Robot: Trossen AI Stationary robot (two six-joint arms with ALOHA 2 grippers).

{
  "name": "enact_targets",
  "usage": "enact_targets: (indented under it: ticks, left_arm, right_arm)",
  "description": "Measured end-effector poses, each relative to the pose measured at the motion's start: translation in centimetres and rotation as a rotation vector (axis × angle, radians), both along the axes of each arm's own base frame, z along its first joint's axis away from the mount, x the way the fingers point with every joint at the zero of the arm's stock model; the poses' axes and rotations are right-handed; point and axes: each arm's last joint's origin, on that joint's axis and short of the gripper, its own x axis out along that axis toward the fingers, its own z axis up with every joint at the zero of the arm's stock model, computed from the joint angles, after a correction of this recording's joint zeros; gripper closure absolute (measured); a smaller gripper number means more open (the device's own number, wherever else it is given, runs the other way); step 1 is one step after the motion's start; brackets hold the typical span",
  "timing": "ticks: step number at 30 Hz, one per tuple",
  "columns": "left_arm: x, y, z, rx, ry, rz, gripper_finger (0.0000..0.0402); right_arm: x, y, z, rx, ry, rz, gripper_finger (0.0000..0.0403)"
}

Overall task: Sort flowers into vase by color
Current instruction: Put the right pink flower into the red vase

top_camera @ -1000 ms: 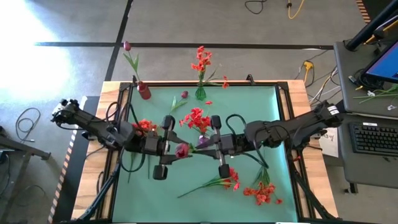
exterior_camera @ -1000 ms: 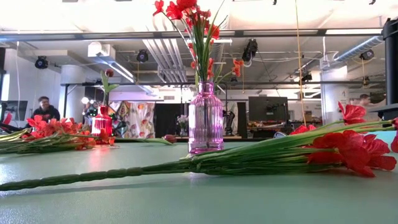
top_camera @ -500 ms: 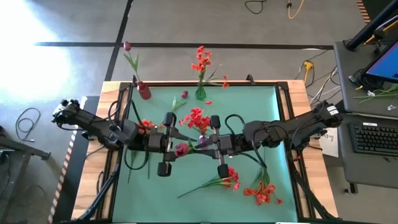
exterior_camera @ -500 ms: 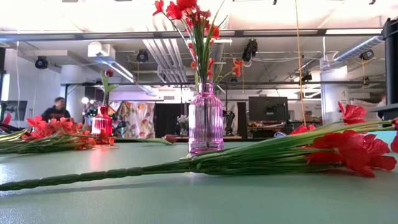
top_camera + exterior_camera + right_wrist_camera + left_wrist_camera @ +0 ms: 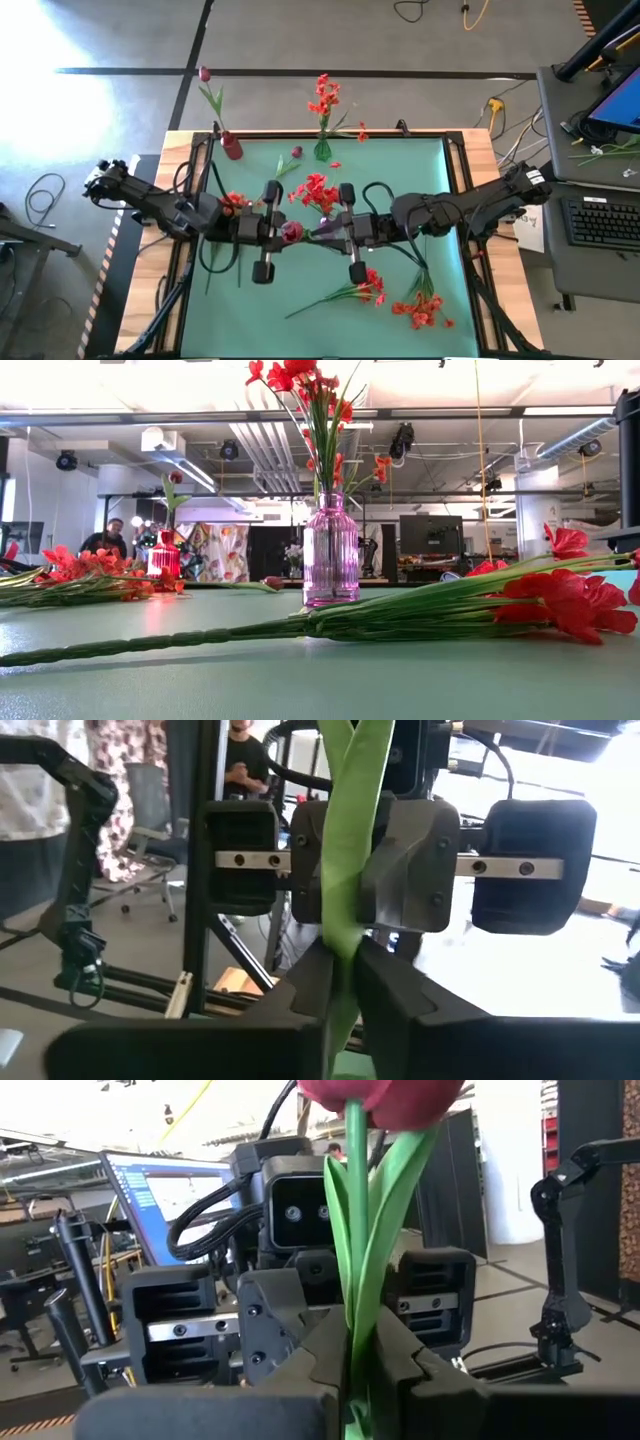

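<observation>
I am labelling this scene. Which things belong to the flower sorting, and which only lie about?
Job: magenta tulip, held by left gripper and right gripper; loose red sprays; pink glass vase; red vase.
Lying about: keyboard; screen; floor cables.

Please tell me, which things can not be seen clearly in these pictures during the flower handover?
- Tulip: in the left wrist view its bloom is cut off by the edge.
- Right pincer: the stem's green leaf covers its fingertips, so its hold is unclear.
- Left pincer: shut on the tulip stem; the low view shows neither pincer.
- Red vase: small in the low view, partly behind red flowers.
</observation>
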Motion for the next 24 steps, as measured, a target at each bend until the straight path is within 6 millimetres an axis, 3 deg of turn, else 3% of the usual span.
enact_targets:
  ticks: [11,24]
  left_arm:
    - [-1.5,0.7,0.7,0.007,0.024,0.018,0.0401]
    - [-5.4,3.0,1.8,-0.034,0.1,0.212,0.0401]
  right_arm:
    - [-0.6,-0.3,0.2,-0.009,0.032,-0.048,0.0225]
    - [-1.8,-0.8,0.9,0.026,0.056,-0.049,0.0176]
